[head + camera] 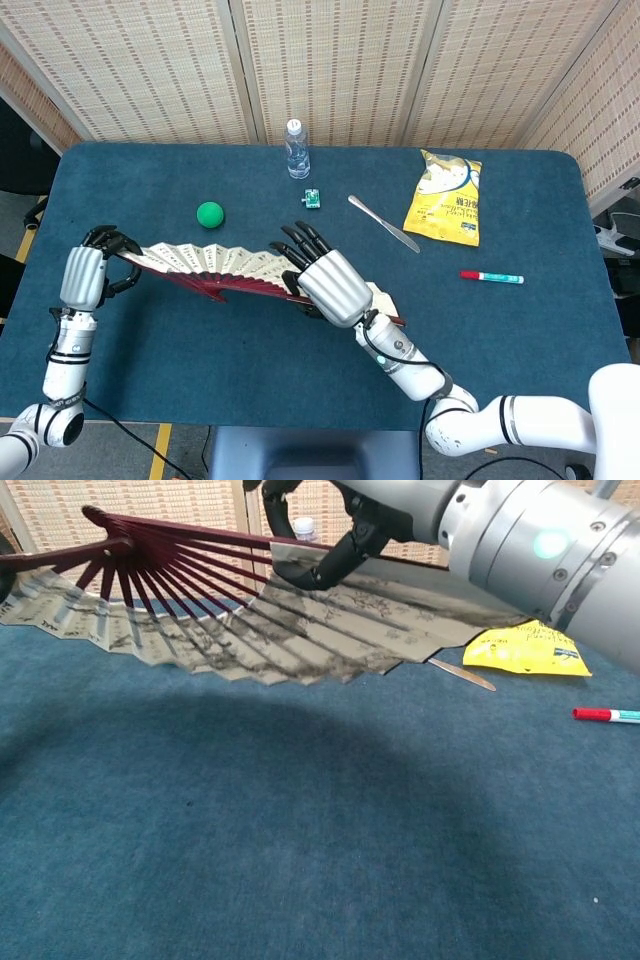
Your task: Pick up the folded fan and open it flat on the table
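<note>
Fan spread wide, held above the counter, not yet laid down.

I judge the opening nearly done: the fan [215, 268] is fanned out between my two hands, its painted leaf hanging over the blue counter [500, 340] with a shadow beneath, so what is left is lowering it flat and letting go. My left hand [85, 275] has its fingers [112, 240] curled around the left outer rib. My right hand [330, 283] grips the right edge, thumb under the leaf and fingers [298, 240] over the top, only partly closed.
</note>
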`<state>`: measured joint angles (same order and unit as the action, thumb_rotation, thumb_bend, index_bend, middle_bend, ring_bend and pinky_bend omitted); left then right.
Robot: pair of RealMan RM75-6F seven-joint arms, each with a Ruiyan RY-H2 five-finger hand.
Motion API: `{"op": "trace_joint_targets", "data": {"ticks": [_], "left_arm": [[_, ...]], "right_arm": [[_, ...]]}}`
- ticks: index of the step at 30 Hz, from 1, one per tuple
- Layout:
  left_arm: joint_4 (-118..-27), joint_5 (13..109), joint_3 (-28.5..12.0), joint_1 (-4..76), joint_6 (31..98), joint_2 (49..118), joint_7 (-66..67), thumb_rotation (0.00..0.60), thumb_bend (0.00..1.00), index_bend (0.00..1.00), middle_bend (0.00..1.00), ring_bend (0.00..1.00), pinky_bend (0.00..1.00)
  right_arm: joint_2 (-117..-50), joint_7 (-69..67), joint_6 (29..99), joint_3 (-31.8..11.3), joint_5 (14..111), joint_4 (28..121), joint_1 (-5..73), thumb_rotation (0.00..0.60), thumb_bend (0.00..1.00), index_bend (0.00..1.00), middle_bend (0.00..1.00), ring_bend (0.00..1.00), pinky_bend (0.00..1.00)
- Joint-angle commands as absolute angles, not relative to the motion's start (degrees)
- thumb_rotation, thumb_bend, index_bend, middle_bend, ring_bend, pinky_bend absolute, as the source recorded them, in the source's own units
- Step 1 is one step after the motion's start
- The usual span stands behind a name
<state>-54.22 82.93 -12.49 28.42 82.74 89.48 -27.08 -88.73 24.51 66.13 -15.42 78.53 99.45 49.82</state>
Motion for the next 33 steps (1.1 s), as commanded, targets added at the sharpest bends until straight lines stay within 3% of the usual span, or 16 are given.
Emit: {"op": "trace_joint_targets", "data": {"ticks": [1,8,15,22,25,27,31,33], "left_arm": [[-54.1,82.5,-13.7,29.0,83.3,89.7,-27.4,0.6,0.58,0.53,0.61,0.37,0.25],[-51.1,82.1,-11.6,28.6,80.4,91.3,-24.4,0.6,0.53,0.44,0.49,0.34,0.24],[-44.8,82.6,-9.0,28.3,77.2,94.8,-24.2,0.6,0.51,0.17,0.2,0.22,0.21],[-38.4,84.7,-5.5,27.5,76.1,99.0,-23.4,0.6,0.5,0.04,0.08,0.16,0.2],[-36.2,85.2,-4.4,27.1,74.9,100.5,-23.8,0.6,0.5,0.0,0.01,0.11,0.19],[-35.0,85.6,-3.9,26.9,74.8,101.1,-24.1,0.6,0.5,0.0,0.0,0.09,0.19],[-33.0,86.3,-2.3,26.1,73.4,101.6,-24.5,0.6,0.49,0.0,0.0,0.03,0.18],[-32.5,86.7,-1.4,25.8,72.4,101.4,-24.1,0.6,0.48,0.0,0.0,0.01,0.17]], "right_arm": [[-89.0,24.2,67.4,-15.4,80.9,98.9,50.0,0.6,0.52,0.82,0.15,0.0,0.0],[-88.1,27.1,67.5,-13.4,82.4,97.7,49.1,0.6,0.52,0.82,0.15,0.0,0.0],[-88.3,26.5,68.9,-9.5,86.0,93.2,46.9,0.6,0.52,0.81,0.15,0.0,0.0],[-90.8,23.1,70.8,-5.3,89.5,86.2,44.1,0.6,0.52,0.76,0.15,0.0,0.0],[-92.2,21.3,71.7,-4.0,91.0,83.1,43.1,0.6,0.52,0.66,0.15,0.0,0.0],[-92.8,20.7,72.2,-3.5,91.8,81.8,42.6,0.6,0.5,0.52,0.15,0.0,0.0],[-92.8,22.8,71.4,-2.2,91.2,81.2,41.0,0.6,0.38,0.14,0.06,0.0,0.0],[-92.3,24.4,70.6,-1.8,90.4,82.0,40.4,0.6,0.32,0.03,0.02,0.0,0.0]]}}
